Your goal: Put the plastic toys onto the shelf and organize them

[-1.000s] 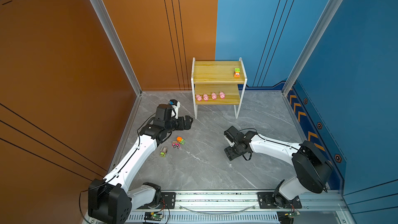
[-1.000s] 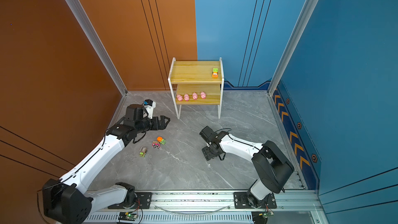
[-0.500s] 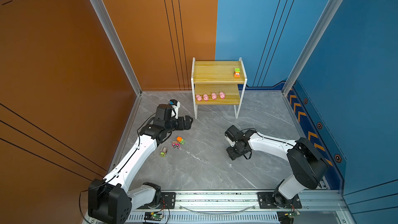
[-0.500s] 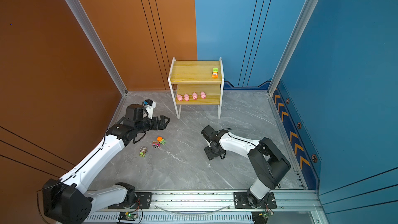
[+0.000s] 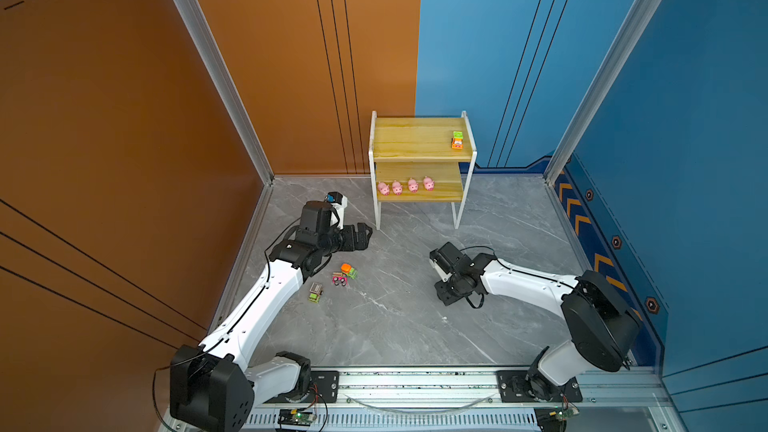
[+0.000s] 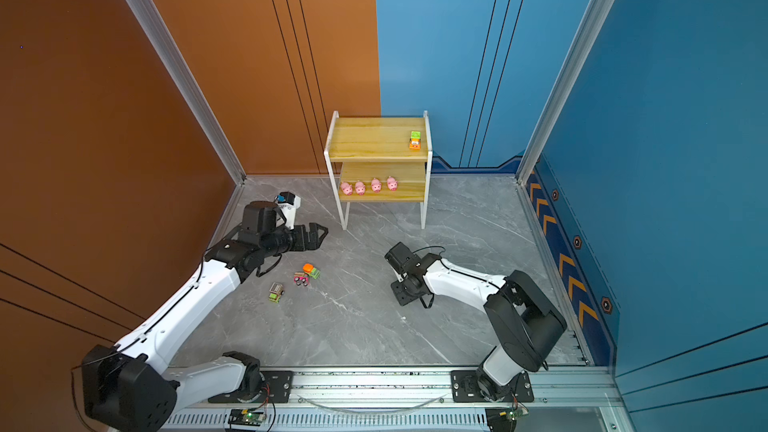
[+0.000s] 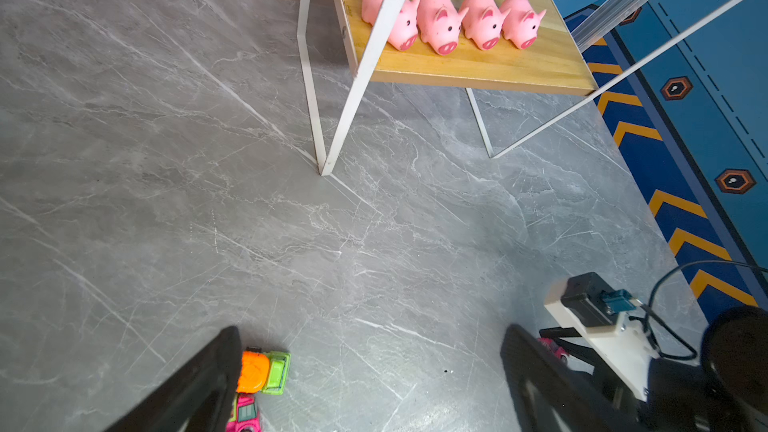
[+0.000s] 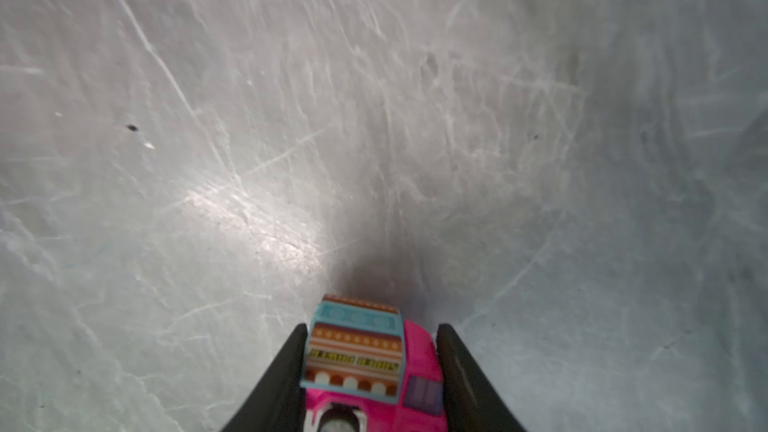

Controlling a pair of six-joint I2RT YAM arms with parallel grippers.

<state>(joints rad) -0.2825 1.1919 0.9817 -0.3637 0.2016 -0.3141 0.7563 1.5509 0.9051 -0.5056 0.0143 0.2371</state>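
Grey marble floor [image 5: 395,326], orange wall [image 5: 124,118] adj. blue wall [image 5: 498,56], metal rail [image 5: 415,380] in fg.

We see the shelf [image 5: 422,147] standing upright at the far middle of the counter [image 5: 395,326]. It has two yellowish wooden boards in a thin white frame, the upper board set further back. Four pink pigs [image 5: 405,186] stand in a row on the left part of the lower board, snouts toward us. A green-and-orange truck [image 5: 457,140] sits by the upper board's right edge. On the counter, left of and nearer than the shelf, lie an orange-drum truck [image 5: 348,270], a pink truck [image 5: 339,279] just beside it, and a green-and-brown truck [image 5: 316,293] slightly apart. A striped pink truck [image 8: 374,367] sits between the fingers [image 8: 282,376] of the right gripper [image 8: 372,330], one against each side.
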